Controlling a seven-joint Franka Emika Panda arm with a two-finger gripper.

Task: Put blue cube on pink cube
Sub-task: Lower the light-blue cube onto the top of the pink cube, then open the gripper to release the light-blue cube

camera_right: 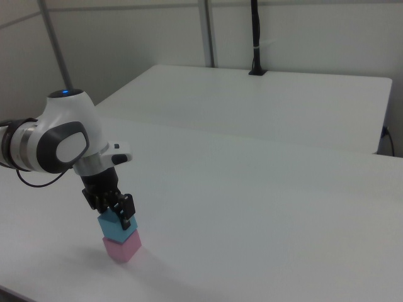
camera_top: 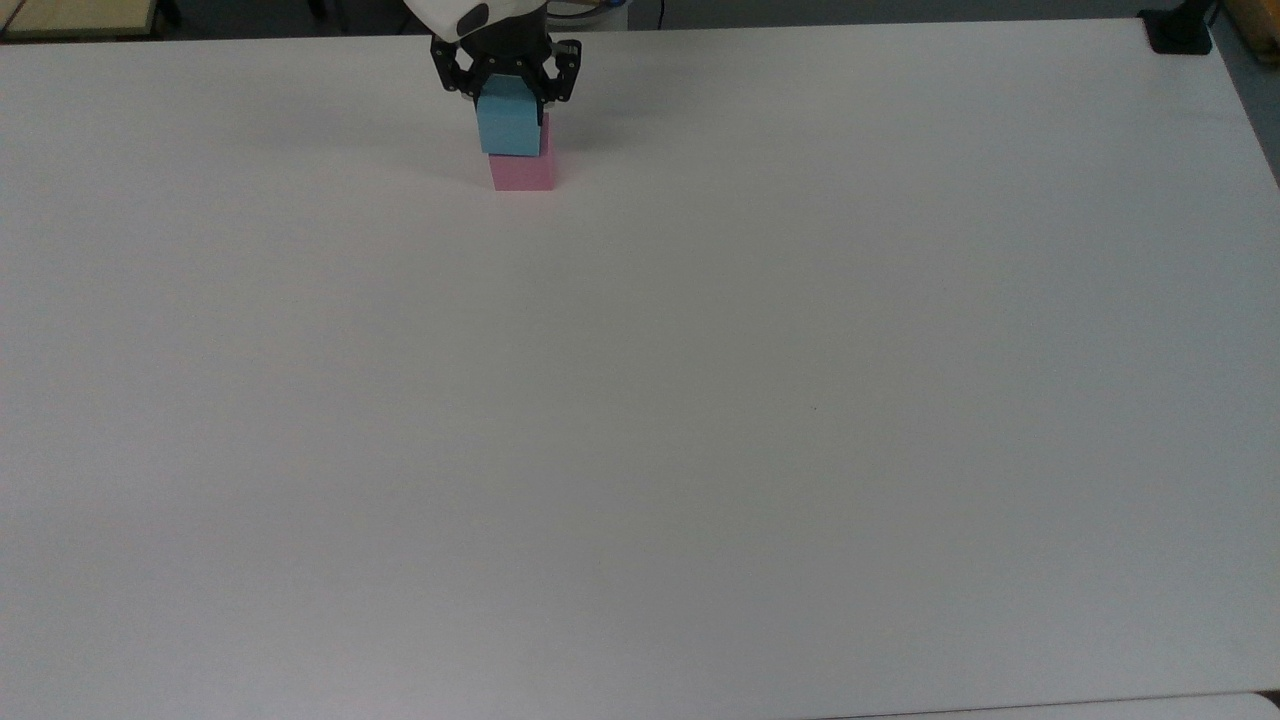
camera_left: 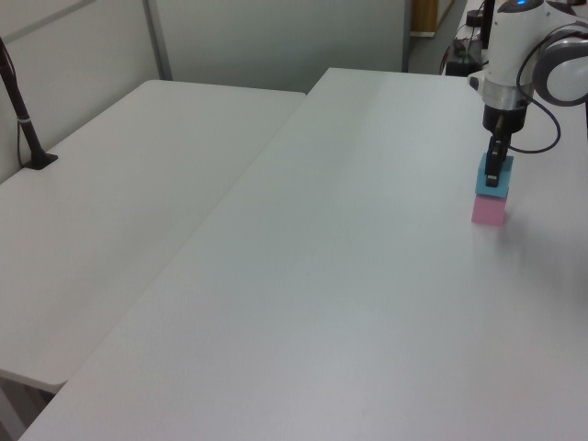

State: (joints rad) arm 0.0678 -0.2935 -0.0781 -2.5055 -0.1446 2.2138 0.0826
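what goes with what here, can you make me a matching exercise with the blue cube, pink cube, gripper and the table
Things:
1. blue cube
2. pink cube
3. gripper
4. table

States:
a. rests directly on the white tabletop
b. white, carries the stack
c. sits on top of the other cube
d. black fingers around the upper cube

Pairs: 1-c, 2-a, 3-d, 4-b

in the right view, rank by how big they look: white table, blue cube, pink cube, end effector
1. White table, by far the largest.
2. End effector, black, larger than either cube.
3. Pink cube and blue cube: look alike; the end effector hides part of the blue one, so no ranking.
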